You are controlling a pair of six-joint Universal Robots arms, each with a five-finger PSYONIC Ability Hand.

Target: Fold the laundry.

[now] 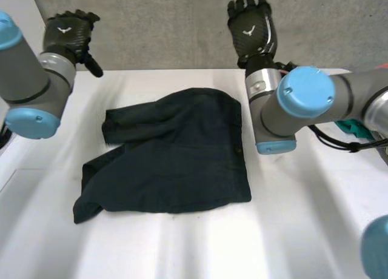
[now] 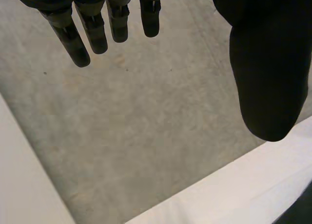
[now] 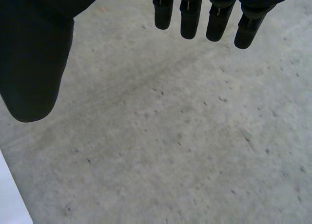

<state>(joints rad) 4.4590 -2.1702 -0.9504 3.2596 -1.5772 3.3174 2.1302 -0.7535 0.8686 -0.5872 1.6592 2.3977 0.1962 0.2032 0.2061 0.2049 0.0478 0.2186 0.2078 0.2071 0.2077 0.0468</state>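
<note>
Dark garment lies rumpled mid white table, both hands well clear past its far edge over grey floor: left hand and right hand fingers straight, empty.

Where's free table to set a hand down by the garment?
Widest bare table: between the dark garment and the near edge. Right of it is bare too, under the right arm. Left strip is narrower. Far edge is crowded: left hand and right hand hover there, open.

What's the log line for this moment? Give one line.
left hand: open, off garment | right hand: open, off garment | dark garment: rumpled, on white table
</note>
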